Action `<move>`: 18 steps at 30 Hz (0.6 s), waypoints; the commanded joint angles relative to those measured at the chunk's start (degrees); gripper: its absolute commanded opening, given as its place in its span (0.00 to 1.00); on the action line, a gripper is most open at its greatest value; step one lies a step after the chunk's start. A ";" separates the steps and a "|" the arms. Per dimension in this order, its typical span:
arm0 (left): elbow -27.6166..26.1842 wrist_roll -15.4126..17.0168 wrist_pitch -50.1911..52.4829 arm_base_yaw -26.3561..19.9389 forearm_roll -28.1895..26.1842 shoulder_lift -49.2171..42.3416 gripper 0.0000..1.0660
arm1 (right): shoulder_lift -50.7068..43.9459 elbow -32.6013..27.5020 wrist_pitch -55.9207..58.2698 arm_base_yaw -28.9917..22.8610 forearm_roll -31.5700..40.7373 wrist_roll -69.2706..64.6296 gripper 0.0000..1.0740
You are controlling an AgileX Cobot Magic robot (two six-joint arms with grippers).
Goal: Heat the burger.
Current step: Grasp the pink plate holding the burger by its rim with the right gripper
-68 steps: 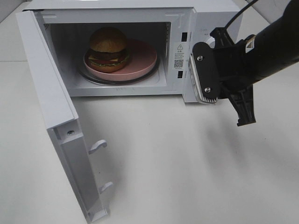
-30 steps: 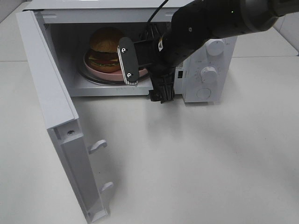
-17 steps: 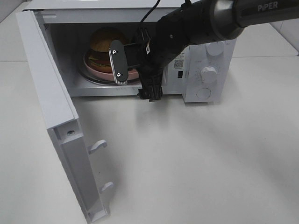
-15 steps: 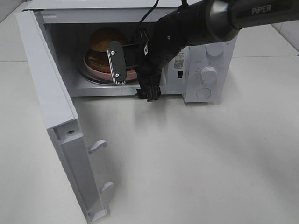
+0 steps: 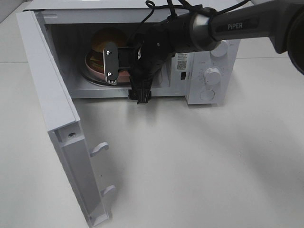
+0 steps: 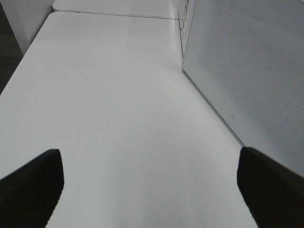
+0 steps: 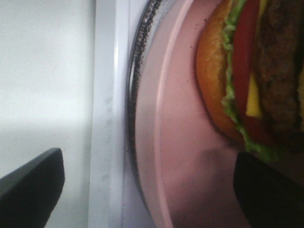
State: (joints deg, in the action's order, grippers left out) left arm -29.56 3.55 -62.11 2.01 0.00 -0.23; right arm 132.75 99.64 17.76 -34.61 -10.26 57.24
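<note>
Seen from above, the black right pincer [image 5: 124, 78] hides most of the tall golden-bunned burger [image 5: 102, 39] and the shallow pink plate [image 5: 91, 66]; its wrist view crops the bun's top; dial markings on the white microwave [image 5: 223, 97] are too small to read

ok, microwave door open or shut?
Open: door stands wide at left; burger on pink plate shows inside.

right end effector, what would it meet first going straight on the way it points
Probably the rim of the shallow pink plate, with the tall golden-bun burger just beyond; depth is unclear.
</note>
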 commanded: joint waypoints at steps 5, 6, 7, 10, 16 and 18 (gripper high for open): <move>0.00 0.00 0.97 -0.17 -0.57 -0.80 0.85 | 0.29 0.40 1.09 0.11 1.32 -0.29 0.74; 0.00 0.00 0.97 -0.17 -0.57 -0.80 0.85 | 0.29 0.40 1.09 0.11 2.35 -0.29 0.69; 0.00 0.00 0.97 -0.17 -0.57 -0.80 0.85 | 0.29 0.40 1.09 0.11 2.35 -0.29 0.69; 0.00 0.00 0.97 -0.17 -0.57 -0.80 0.85 | 0.29 0.40 1.09 0.11 2.52 -0.29 0.63; 0.00 0.00 0.97 -0.17 -0.57 -0.80 0.85 | 0.29 0.40 1.66 0.11 2.81 -0.29 0.35; 0.00 0.00 0.97 -0.17 -0.57 -0.80 0.85 | 0.29 0.40 2.12 0.11 3.50 -0.29 0.24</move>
State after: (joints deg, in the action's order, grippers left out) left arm -29.56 3.55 -62.11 2.01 0.00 -0.23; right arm 132.87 99.69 19.08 -34.61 -7.56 57.24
